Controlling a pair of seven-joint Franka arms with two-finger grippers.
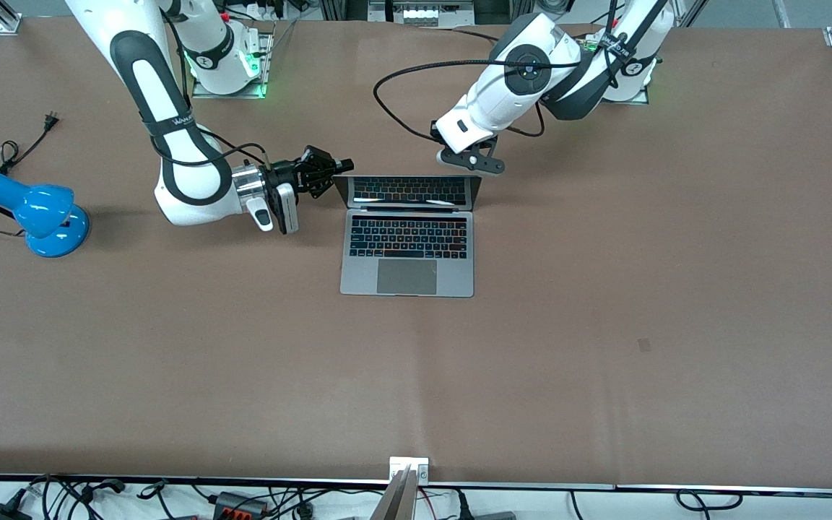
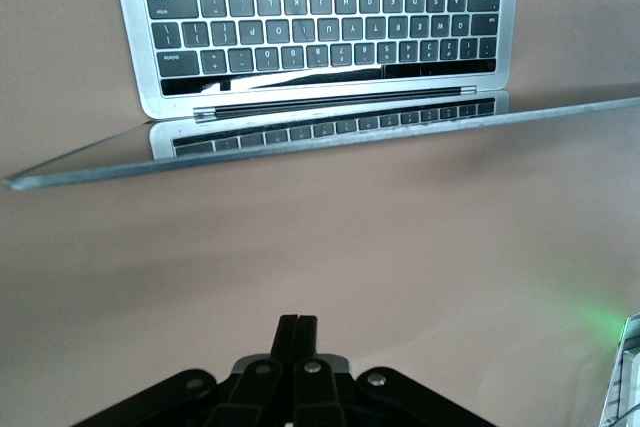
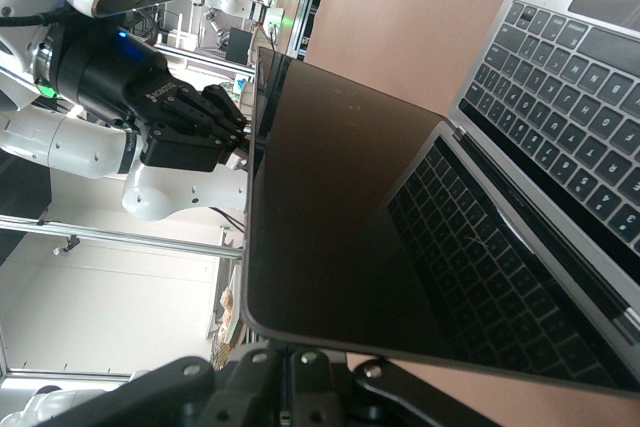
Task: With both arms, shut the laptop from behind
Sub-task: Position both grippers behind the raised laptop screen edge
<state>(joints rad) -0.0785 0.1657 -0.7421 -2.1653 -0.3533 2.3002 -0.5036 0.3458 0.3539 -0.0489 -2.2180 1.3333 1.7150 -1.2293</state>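
Nearest to the front camera lies the bare brown table, and on it, around the middle, the laptop stands open with its trackpad toward that camera. Its screen leans only partly forward, so I judge the closing has just started; most of the lid travel is left.

From the laptop, the right gripper is at about 10 o'clock, at the lid's upper corner toward the right arm's end of the table, its fingers pressed together. The left gripper is at about 1 o'clock, at the other upper corner, fingers also clenched on nothing.

The right wrist view shows what the front view hides: the left gripper is a little way behind the lid's edge. The left wrist view shows the lid's thin top edge with keys mirrored in the glass. At about 9 o'clock, well apart, stands a blue desk lamp.
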